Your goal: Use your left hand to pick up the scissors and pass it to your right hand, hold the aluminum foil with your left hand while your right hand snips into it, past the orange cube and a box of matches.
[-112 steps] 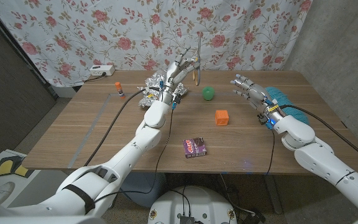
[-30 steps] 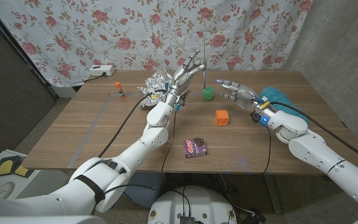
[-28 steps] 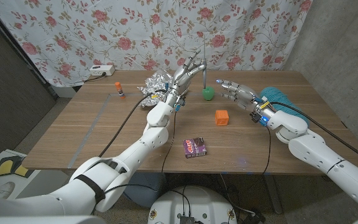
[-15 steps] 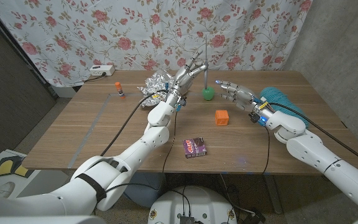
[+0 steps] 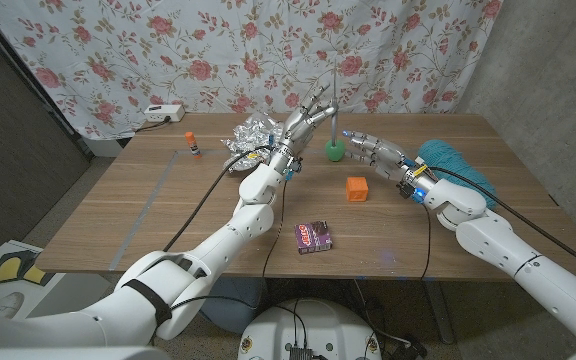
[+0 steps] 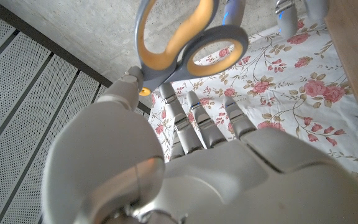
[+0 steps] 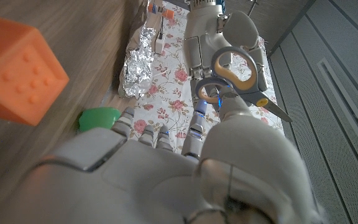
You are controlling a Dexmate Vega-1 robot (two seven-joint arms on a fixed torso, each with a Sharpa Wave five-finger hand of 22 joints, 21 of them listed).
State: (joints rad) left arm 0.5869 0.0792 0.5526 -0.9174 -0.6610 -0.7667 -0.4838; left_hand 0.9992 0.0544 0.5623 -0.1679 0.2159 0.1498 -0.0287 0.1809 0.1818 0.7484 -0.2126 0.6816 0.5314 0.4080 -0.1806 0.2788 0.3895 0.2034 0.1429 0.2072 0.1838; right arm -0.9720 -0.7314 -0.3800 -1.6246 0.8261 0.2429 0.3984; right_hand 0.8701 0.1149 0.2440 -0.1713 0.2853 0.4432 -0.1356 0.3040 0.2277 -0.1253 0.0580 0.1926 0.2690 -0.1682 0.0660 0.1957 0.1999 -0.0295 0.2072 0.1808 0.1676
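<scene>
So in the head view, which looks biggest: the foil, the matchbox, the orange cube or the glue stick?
1. Foil, clearly biggest.
2. Matchbox, though it lies nearer the camera, which helps.
3. Orange cube, not much smaller than the matchbox.
4. Glue stick, smallest, and farthest back.

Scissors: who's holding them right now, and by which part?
The left robot hand holds the scissors up near the pivot, blades pointing up. The right robot hand reaches close, holding nothing.

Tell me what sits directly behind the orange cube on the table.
Behind the orange cube sits a green ball; the right hand covers part of its side.
</scene>
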